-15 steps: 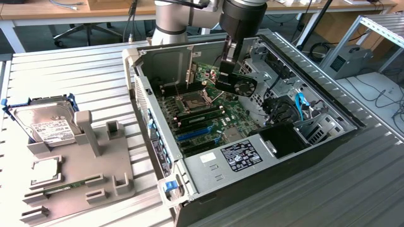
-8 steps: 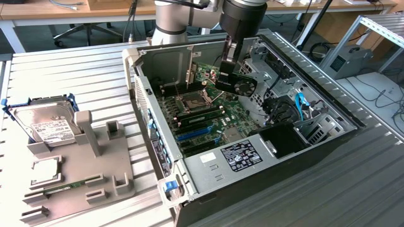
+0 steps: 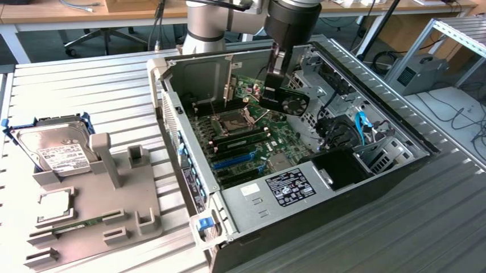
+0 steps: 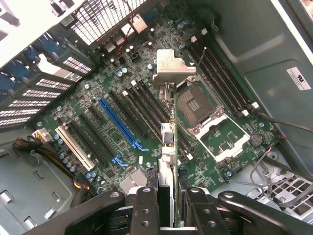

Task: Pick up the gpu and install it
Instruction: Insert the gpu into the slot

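The gpu [image 3: 287, 100], a small green card with a round black fan, hangs upright inside the open computer case, above the motherboard [image 3: 251, 142]. My gripper [image 3: 275, 84] comes down from above and is shut on the card's upper edge. In the wrist view the gpu [image 4: 174, 142] shows edge-on between my fingers [image 4: 146, 208]. Its silver end bracket [image 4: 172, 68] points away towards the case's rear wall. The card hovers over the black slots beside the empty CPU socket [image 4: 195, 100] and is apart from the board.
The case's walls [image 3: 171, 114] ring the board. A drive cage [image 3: 383, 153] and blue cables [image 3: 363, 122] sit at the exterior view's right. Long blue and white slots [image 4: 120, 122] lie beside the card. On the exterior view's left, a grey fixture [image 3: 99, 193] holds a silver hard drive [image 3: 57, 149] and a memory stick [image 3: 83, 222].
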You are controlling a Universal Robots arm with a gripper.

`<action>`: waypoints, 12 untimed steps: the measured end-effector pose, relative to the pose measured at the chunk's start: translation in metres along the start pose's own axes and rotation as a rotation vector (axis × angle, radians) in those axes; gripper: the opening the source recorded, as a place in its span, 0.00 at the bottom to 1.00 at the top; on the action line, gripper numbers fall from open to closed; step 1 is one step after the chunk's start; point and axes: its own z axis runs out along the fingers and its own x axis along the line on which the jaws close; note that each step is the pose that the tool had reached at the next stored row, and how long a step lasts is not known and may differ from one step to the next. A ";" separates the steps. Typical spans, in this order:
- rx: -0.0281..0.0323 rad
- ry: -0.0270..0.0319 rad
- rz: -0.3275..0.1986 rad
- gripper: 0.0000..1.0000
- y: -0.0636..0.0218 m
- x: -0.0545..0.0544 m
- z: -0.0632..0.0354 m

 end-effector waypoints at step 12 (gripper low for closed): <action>-0.0003 -0.0001 -0.013 0.26 -0.0005 0.000 0.0000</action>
